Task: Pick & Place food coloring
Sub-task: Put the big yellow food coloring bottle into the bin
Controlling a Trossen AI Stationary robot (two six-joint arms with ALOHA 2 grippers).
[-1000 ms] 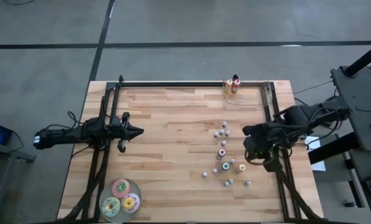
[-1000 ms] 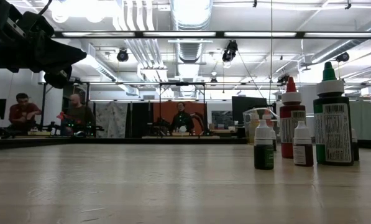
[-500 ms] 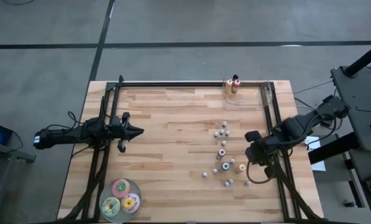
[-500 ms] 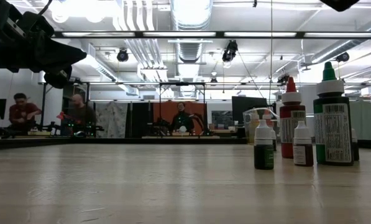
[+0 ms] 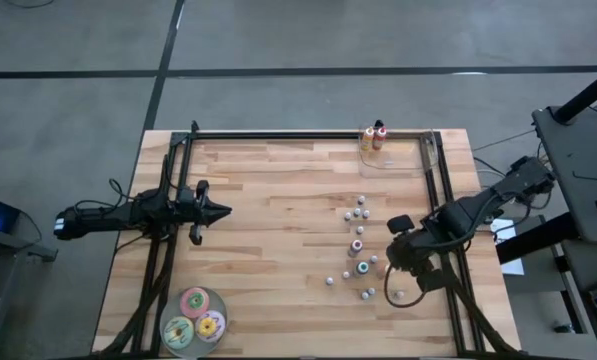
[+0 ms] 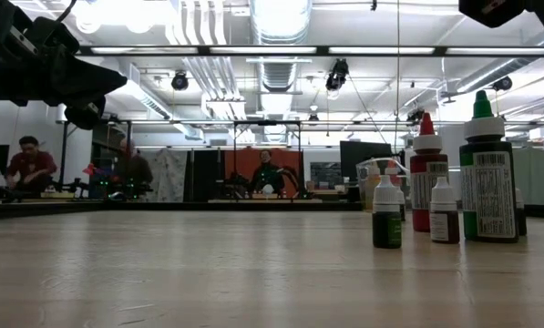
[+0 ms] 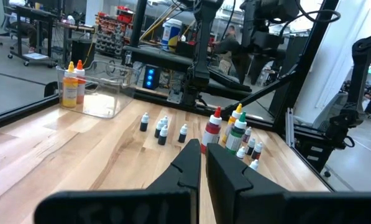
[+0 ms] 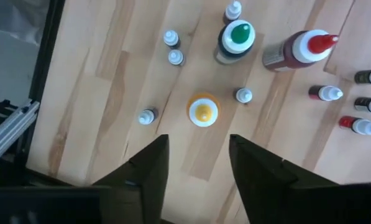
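Since a second ago my right gripper (image 8: 197, 163) has swung lower over the bottle cluster and its fingers have spread; they now stand apart with nothing between them, hovering above an orange-capped bottle (image 8: 202, 111) that stands upright on the wooden table (image 5: 268, 240).

The writing I can see is on the white labels of the bottles in the low view; their print is too small to read.

The food coloring (image 5: 361, 252) is a scatter of small pale-capped bottles on the table's right half. Among them stand the taller green-topped one and a taller dark-red-bodied one with a red tip (image 8: 295, 51). Two more bottles, yellow and red-capped, sit in a clear container (image 5: 375, 150) at the far edge.

My left gripper (image 5: 221, 211) waits over the table's left side, fingers pressed together and empty.
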